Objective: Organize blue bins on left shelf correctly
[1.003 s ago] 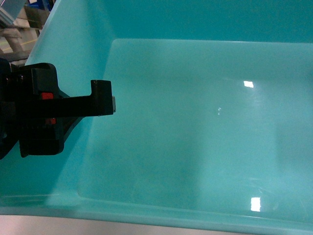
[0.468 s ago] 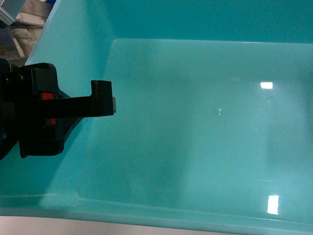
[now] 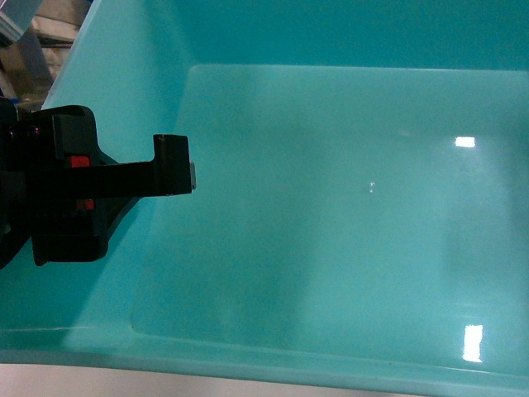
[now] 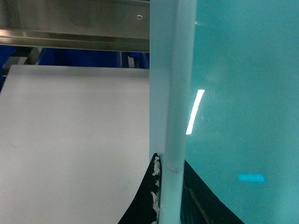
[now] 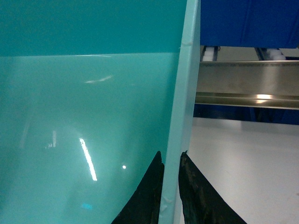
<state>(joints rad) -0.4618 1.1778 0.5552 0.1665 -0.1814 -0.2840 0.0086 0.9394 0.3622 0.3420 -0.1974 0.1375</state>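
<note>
Turquoise plastic fills nearly the whole head view: one light turquoise bin (image 3: 331, 207), held up close to the camera so we look straight into its empty inside. The left gripper (image 3: 169, 169) comes in from the left, with one black finger hooked over the bin's left wall. The right gripper isn't in this view at all. A sliver of clutter shows top left, too blurry for me to name.

Left wrist view: the bin's rim runs straight up the frame, and the left gripper's two black fingers (image 4: 149, 205) sit either side of it at the bottom, clamped on the wall. Behind that is a white surface (image 4: 70, 140), one steel rail (image 4: 70, 32) of the left shelf, and something dark blue (image 4: 79, 57) below the rail, probably another bin, but I can't count bins from that strip.

Right wrist view: same deal mirrored. The right gripper (image 5: 172, 196) pinches the opposite wall, one finger inside, one outside. One steel rail (image 5: 247, 84) again, with dark blue (image 5: 247, 23) above it.

So the count is one turquoise bin, two grippers, each closed on a wall. For the carry, I'd say keep both arms moving together and level so the rim doesn't slip or twist, and line the bin up squarely with the shelf lane before lowering it.
</note>
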